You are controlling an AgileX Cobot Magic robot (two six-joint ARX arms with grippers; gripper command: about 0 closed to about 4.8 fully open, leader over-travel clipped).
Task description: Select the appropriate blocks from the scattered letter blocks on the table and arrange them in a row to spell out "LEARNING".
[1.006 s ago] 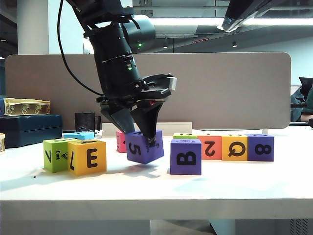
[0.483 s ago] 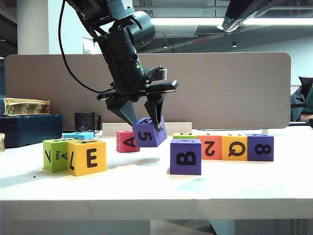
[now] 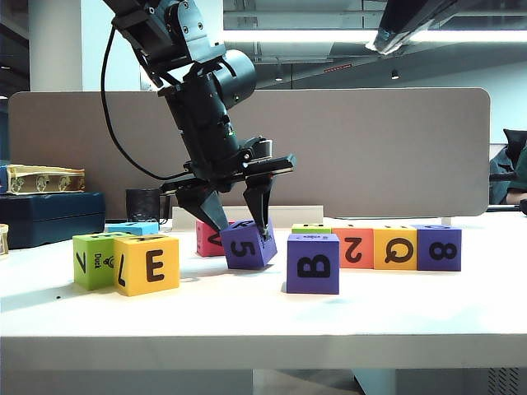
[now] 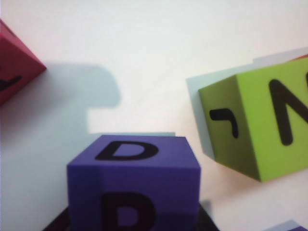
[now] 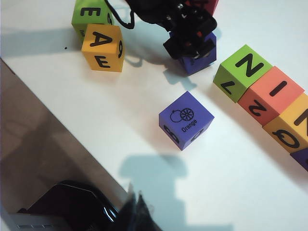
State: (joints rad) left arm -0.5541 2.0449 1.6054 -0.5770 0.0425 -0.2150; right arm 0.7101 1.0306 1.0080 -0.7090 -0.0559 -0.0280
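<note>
- The left pincer hangs over the middle of the white surface, its two fingers clamped on the sides of a purple block that shows a "5" to the exterior view and a "D" on top in the left wrist view.
- That purple block sits tilted, low over the surface; whether a corner touches it cannot be told.
- Just behind it stands a red block, partly hidden.
- To the left, a yellow "E" block touches a green block.
- To the right stands a purple "B" block, apart from the held one.
- Behind it runs a row: a green "N" block, an orange "2" block, a yellow "Q" block and a purple "8" block.
- The right pincer shows only as a dark blurred shape in the right wrist view, high above the surface's near edge; it is shut and empty.
</note>
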